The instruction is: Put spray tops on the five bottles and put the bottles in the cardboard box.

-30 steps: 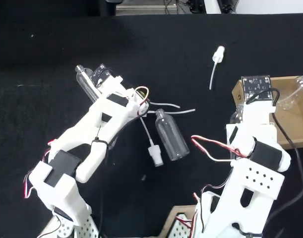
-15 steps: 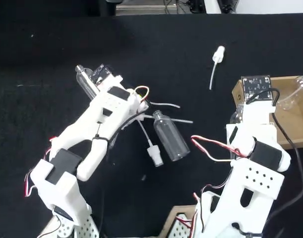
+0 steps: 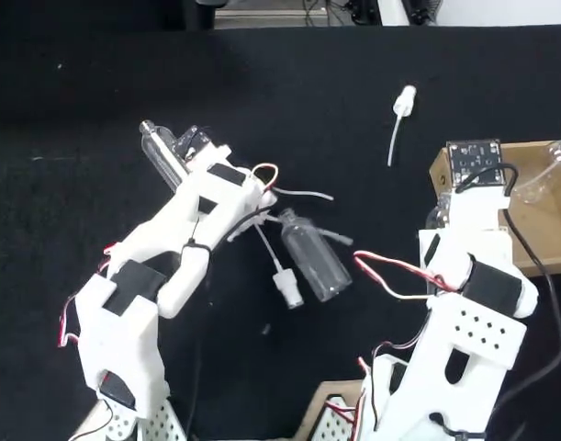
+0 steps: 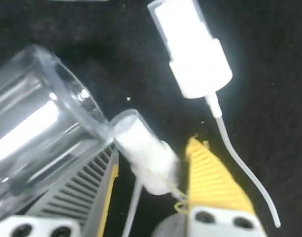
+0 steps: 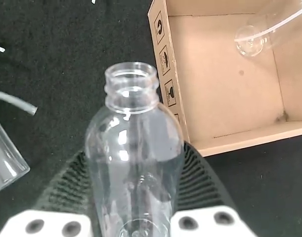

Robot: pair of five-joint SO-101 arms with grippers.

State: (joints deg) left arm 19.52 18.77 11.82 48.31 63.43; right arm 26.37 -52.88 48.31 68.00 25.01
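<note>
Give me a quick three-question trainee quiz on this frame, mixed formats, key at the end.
1. True or false: the held clear plastic bottle in the right tool already wears a white spray top.
2. The brown cardboard box holds: A nothing; B a lone clear bottle; C five bottles.
3. Is the loose clear bottle on the black table between the arms upright or on its side?
Key: 1 false, its neck is open. 2 B. 3 on its side.
</note>
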